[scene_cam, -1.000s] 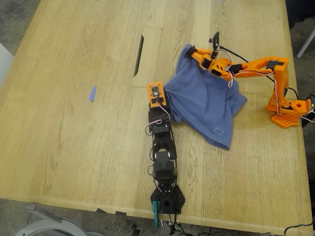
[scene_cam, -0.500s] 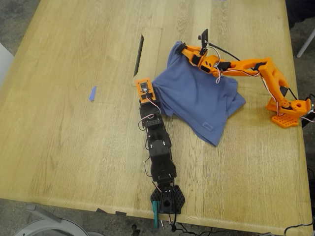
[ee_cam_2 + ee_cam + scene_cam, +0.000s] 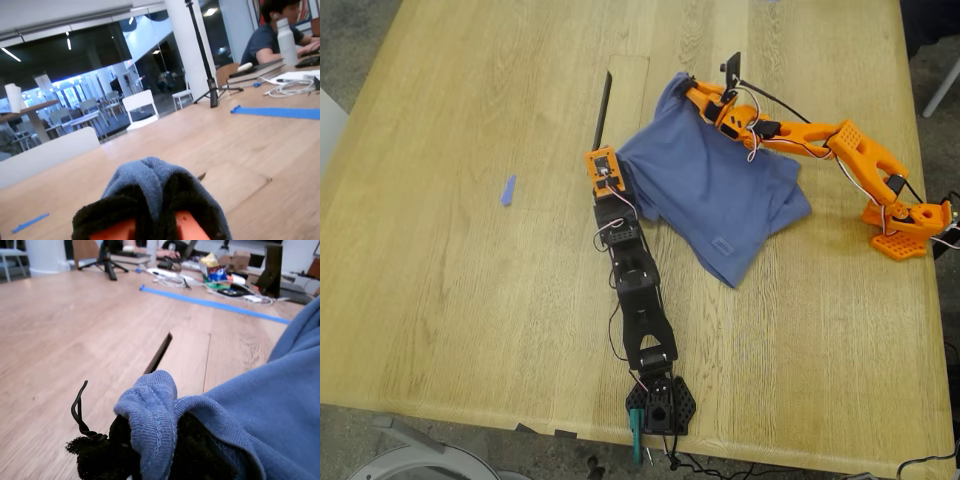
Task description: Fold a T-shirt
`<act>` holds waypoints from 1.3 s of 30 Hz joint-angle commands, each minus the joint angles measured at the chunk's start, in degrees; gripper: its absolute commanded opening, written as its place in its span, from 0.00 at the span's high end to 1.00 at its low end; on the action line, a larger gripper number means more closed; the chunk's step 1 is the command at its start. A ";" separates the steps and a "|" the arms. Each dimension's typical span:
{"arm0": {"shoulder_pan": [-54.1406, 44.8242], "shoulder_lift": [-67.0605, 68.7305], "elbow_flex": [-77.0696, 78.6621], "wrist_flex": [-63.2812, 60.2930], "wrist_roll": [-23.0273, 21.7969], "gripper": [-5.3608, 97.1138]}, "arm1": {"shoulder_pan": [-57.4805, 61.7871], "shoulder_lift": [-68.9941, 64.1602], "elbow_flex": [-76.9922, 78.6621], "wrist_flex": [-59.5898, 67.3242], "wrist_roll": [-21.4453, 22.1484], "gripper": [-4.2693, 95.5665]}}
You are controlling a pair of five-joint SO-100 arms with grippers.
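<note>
Both pincers clamped on one edge of the T-shirt

My first pincer (image 3: 150,440) pinches a hemmed corner of the T-shirt (image 3: 710,200). My second pincer (image 3: 160,210) grips another bunch of it, farther up the bench (image 3: 470,300) in the exterior view. The held edge runs diagonally between them. The rest of the shirt lies rumpled on the bench, trailing toward the exterior view's lower right, so I judge any fold must carry that edge back over it.

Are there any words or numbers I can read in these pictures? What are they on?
None can be read.
The T-shirt: no print or lettering shows; only plain blue cloth faces the cameras.
The packets on the far table in the first wrist view: colourful, but too blurred to read.
</note>
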 commanded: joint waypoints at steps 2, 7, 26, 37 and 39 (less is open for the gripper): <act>-6.50 1.76 -9.14 -3.69 -0.26 0.95 | 2.99 0.88 -3.96 -4.66 -0.62 0.96; -6.86 2.99 -12.92 4.75 -0.79 0.95 | 3.08 0.79 -5.63 -4.75 -0.88 0.96; -5.63 2.99 -38.32 48.52 -1.14 0.95 | 4.48 4.48 -23.73 21.80 -0.44 0.96; -4.48 2.64 -56.07 71.98 -1.85 0.95 | 3.08 10.99 -32.78 50.71 -0.53 0.96; -3.52 2.64 -58.62 76.11 -1.85 0.95 | 2.99 11.87 -35.86 58.62 -0.88 0.96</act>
